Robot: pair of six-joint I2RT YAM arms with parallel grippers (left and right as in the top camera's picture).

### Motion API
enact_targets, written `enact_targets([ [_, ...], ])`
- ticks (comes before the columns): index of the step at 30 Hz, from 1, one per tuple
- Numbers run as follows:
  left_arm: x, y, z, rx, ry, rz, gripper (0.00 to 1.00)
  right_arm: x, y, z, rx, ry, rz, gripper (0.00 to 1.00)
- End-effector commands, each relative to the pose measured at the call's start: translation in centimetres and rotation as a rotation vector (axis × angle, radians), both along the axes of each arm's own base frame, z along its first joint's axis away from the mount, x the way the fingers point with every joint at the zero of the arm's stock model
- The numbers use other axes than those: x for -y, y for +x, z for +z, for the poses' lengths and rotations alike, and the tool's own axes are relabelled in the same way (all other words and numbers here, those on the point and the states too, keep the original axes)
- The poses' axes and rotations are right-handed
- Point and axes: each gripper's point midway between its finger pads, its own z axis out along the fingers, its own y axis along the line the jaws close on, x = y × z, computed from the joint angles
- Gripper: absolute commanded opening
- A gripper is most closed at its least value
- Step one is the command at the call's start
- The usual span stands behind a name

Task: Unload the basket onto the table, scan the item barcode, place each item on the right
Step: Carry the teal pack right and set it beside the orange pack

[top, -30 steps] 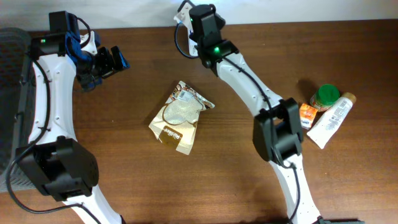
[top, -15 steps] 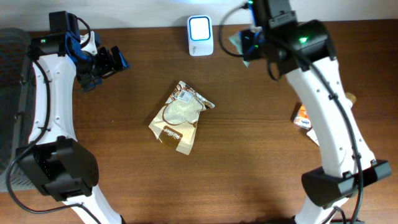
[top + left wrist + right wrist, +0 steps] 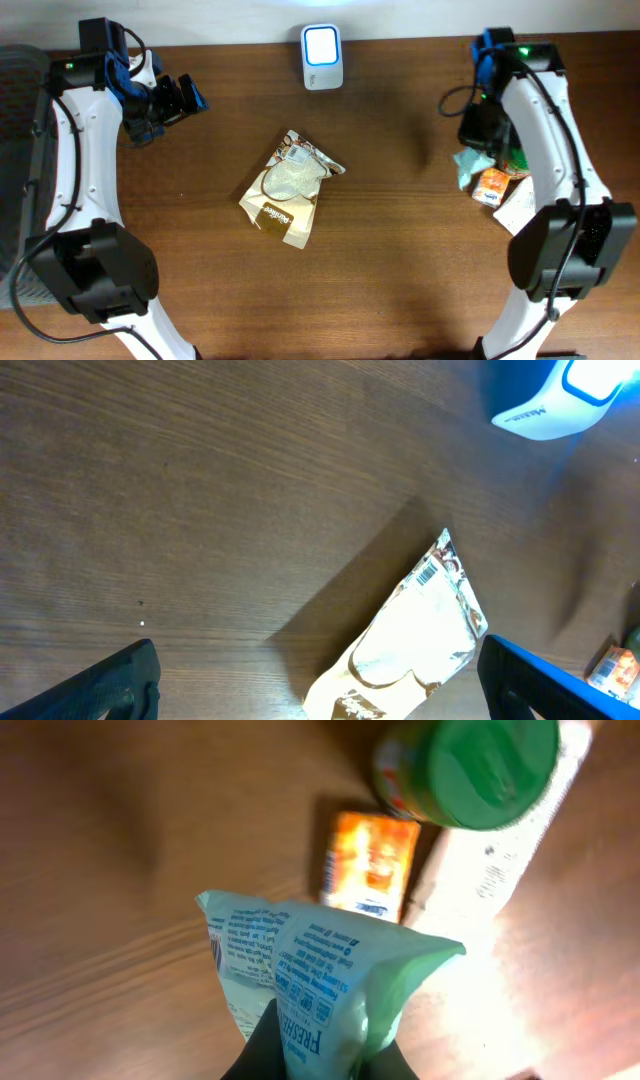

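Note:
The white barcode scanner (image 3: pixel 322 55) with its lit blue face stands at the table's back edge; the left wrist view shows it at the top right (image 3: pixel 560 400). A brown and white pouch (image 3: pixel 290 188) lies flat mid-table, its barcode label facing up (image 3: pixel 432 572). My left gripper (image 3: pixel 170 100) hovers open at the back left, its fingers wide either side of the pouch (image 3: pixel 410 640) far below. My right gripper (image 3: pixel 480 130) is shut on a pale green printed packet (image 3: pixel 320 990), which hangs over the right side of the table (image 3: pixel 468 168).
Below the held packet sit a green-lidded jar (image 3: pixel 470 760), a small orange box (image 3: pixel 372 865) and a white tube (image 3: pixel 490 870). Overhead, the orange box (image 3: pixel 490 185) and the tube (image 3: pixel 515 210) lie at the right edge beside my right arm.
My right arm has swung from the scanner at the back across to the right side, carrying the green packet. The left arm and the pouch have not moved.

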Motion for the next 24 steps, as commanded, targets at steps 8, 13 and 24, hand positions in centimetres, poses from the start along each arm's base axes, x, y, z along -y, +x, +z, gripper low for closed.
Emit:
enact_targets([
  [8, -0.1, 0.0, 0.4, 0.012, 0.009, -0.006, 0.99, 4.6, -1.3, -1.1, -0.018, 0.001, -0.156, 0.19],
  [13, -0.1, 0.0, 0.4, 0.012, 0.009, -0.006, 0.99, 4.8, -1.1, -1.1, -0.005, 0.001, -0.161, 0.40],
  [24, -0.1, 0.0, 0.4, 0.012, 0.009, -0.005, 0.99, 4.4, -0.7, -0.9, -0.002, 0.023, -0.094, 0.76],
])
